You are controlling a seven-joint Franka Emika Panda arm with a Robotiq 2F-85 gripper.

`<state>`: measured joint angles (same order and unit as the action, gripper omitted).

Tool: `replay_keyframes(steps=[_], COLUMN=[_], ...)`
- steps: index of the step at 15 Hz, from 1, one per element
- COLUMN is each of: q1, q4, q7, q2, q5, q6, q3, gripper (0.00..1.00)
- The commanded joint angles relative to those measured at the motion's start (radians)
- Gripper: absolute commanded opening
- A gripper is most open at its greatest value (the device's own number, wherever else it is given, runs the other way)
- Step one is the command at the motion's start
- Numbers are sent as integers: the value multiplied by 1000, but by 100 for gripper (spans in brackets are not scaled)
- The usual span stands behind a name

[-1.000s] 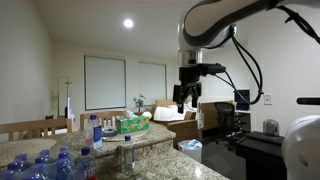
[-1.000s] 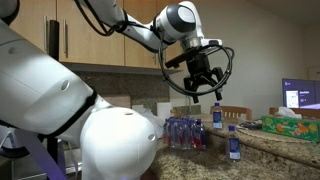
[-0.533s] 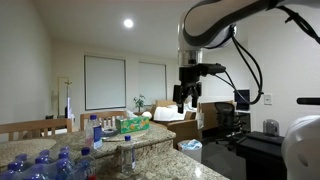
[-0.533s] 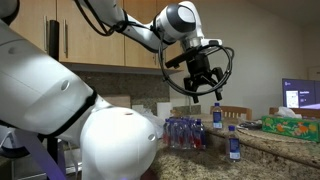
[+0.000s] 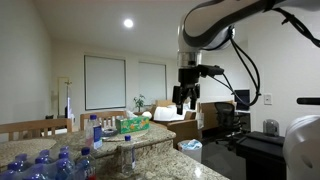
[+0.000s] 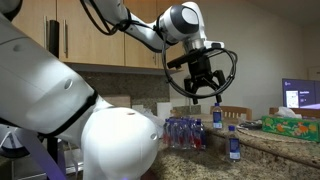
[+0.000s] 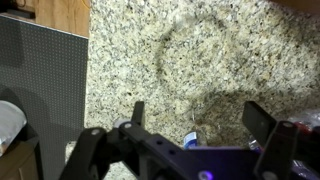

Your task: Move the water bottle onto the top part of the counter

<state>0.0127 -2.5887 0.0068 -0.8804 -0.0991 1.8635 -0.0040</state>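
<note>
Gripper open above counter beside bottle pack

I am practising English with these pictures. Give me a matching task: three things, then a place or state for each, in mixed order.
Things:
1. black Robotiq gripper
2. green-and-white packet
3. round ceiling light

Places or states:
a. lit
b. resting on the speckled granite counter
c. open, up in the air

Pairs: 1-c, 2-b, 3-a

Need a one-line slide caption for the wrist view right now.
Open, empty tool hovers over speckled granite counter, grey textured mat at the left edge.
</note>
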Motion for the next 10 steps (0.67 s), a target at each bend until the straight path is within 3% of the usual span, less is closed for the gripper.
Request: replay_keyframes(steps=[1,3,4,7,8,10], q1=[30,54,87,127,86,102], q4=[15,18,97,173,82,140], q7=[-60,-88,-72,-106,-62,-67], q2=[23,25,203,310,171,271], q5=[39,75,117,185,153,170], q6=[10,-6,81,64,68,68], q3=[-31,-51,-36,-41,-17,-13], gripper=[100,100,100,100,100,100])
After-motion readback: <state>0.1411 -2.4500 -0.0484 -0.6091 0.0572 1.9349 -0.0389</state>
